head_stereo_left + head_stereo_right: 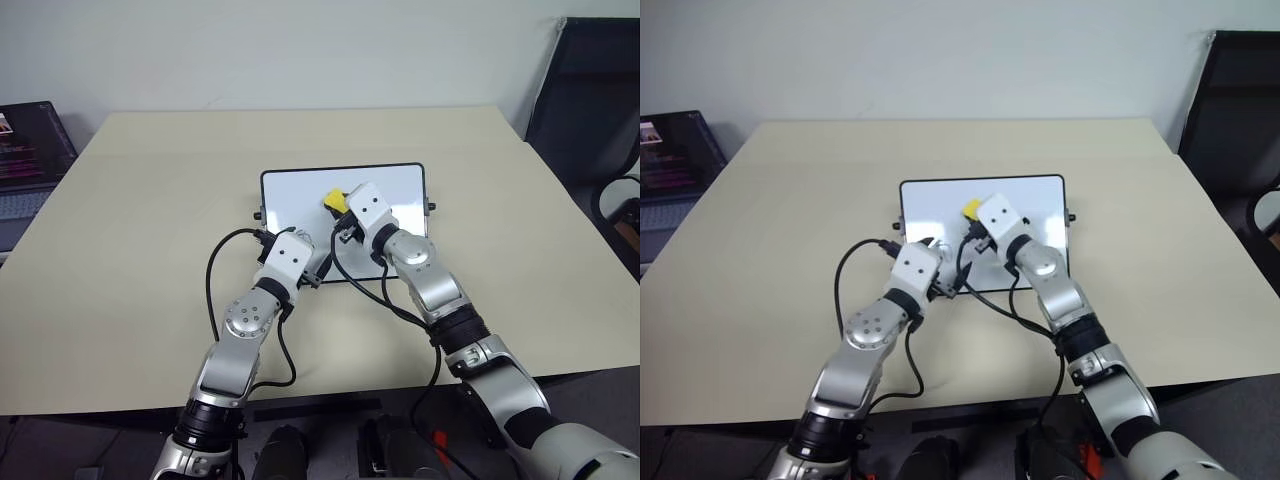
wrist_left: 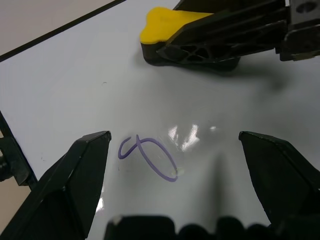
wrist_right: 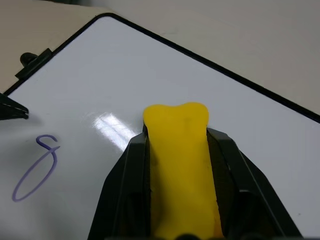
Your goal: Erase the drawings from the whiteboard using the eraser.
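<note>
The whiteboard [image 1: 300, 195] lies flat in the middle of the table. My right gripper [image 3: 178, 137] is shut on the yellow eraser [image 3: 176, 120] and holds it low over the board's middle, yellow end forward; I cannot tell whether it touches. Of the drawings, a purplish squiggle [image 2: 148, 156] shows on the board's near left part, to the left of the eraser [image 2: 165, 22]. My left gripper [image 2: 172, 137] is open, level over that part of the board, its fingers on either side of the squiggle with nothing held.
The beige table [image 1: 150, 200] has free room all round the board. A laptop [image 1: 25, 150] sits at the far left edge. A black chair [image 1: 590, 100] stands off the table's right side. Black cables loop beside both wrists.
</note>
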Available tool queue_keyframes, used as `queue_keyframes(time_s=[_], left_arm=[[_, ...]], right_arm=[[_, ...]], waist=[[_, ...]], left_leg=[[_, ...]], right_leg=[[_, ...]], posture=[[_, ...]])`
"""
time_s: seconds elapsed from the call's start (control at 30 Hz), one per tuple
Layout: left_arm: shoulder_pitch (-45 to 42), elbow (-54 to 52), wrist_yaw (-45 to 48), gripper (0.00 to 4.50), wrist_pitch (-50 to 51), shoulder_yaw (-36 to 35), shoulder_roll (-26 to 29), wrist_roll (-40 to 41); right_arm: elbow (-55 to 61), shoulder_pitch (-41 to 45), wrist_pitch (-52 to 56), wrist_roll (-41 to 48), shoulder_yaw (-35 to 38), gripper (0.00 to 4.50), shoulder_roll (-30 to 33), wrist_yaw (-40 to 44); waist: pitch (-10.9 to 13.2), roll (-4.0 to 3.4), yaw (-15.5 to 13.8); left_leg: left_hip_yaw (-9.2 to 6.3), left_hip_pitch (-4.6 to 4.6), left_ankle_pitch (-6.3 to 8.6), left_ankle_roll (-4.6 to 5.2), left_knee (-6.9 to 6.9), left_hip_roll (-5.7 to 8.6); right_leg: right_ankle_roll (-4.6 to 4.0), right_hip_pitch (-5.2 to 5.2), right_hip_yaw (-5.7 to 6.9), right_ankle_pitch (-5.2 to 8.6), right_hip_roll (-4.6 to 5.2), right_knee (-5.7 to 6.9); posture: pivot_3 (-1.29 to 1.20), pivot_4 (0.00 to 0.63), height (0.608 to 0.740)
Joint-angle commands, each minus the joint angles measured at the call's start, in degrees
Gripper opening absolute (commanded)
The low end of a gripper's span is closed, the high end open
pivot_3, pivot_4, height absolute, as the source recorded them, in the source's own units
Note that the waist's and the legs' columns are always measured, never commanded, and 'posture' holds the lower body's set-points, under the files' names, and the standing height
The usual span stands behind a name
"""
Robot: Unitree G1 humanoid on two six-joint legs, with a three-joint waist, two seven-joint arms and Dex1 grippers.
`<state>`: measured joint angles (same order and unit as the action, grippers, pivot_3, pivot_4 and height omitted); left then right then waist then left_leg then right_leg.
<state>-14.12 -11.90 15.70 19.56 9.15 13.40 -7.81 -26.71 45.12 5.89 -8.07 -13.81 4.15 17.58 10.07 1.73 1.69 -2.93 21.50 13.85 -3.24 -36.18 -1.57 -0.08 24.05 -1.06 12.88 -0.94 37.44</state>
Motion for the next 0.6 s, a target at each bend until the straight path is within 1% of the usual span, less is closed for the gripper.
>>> queue_keyframes(time_s=[0.03,0.17,0.3,0.5,0.6], left_arm=[[-0.21,-3.17,-0.32,4.5,-0.32,-0.1,-0.28,-0.02],[-0.1,-3.44,-0.36,4.5,-0.14,-0.05,-0.47,0.0],[-0.25,-3.43,-0.25,4.5,-0.08,0.04,-0.57,0.06],[-0.68,-2.94,0.08,4.5,-0.28,0.1,-0.56,0.24],[-0.79,-2.8,0.19,4.5,-0.36,0.05,-0.5,0.33]], right_arm=[[-2.0,0.27,2.66,-2.56,0.25,1.2,1.75,-1.84],[2.28,-2.92,5.15,-2.81,0.61,1.2,3.89,-0.75],[8.06,-7.38,7.92,-2.72,0.78,1.2,6.23,0.22],[16.28,-15.24,11.79,-2.97,0.77,1.2,10.58,1.95],[19.35,-17.61,13.02,-2.73,0.88,1.2,11.81,2.36]], waist=[[0.0,0.0,-0.02],[-0.01,0.02,-0.26],[-0.01,0.02,-0.2],[-0.02,0.03,-0.16],[-0.02,0.04,-0.05]], left_leg=[[0.01,-0.05,-0.01,0.02,-0.02,0.02],[0.01,-0.19,-0.04,0.06,-0.13,0.04],[0.03,-0.59,-0.04,0.06,-0.12,0.06],[-0.01,-0.64,-0.04,0.06,-0.12,0.05],[0.01,-0.65,-0.04,0.05,-0.12,0.05]], right_leg=[[-0.01,-0.01,0.0,0.0,0.0,0.09],[-0.03,-0.11,0.0,0.03,0.0,0.28],[-0.08,-0.53,0.0,0.07,0.01,0.16],[-0.11,-0.59,0.02,0.1,0.01,0.16],[-0.16,-0.6,0.01,0.13,0.01,0.14]], posture=[[0.0,0.15,0.74],[0.0,0.15,0.74],[0.0,0.15,0.74],[0.0,0.15,0.74],[0.0,0.15,0.74]])
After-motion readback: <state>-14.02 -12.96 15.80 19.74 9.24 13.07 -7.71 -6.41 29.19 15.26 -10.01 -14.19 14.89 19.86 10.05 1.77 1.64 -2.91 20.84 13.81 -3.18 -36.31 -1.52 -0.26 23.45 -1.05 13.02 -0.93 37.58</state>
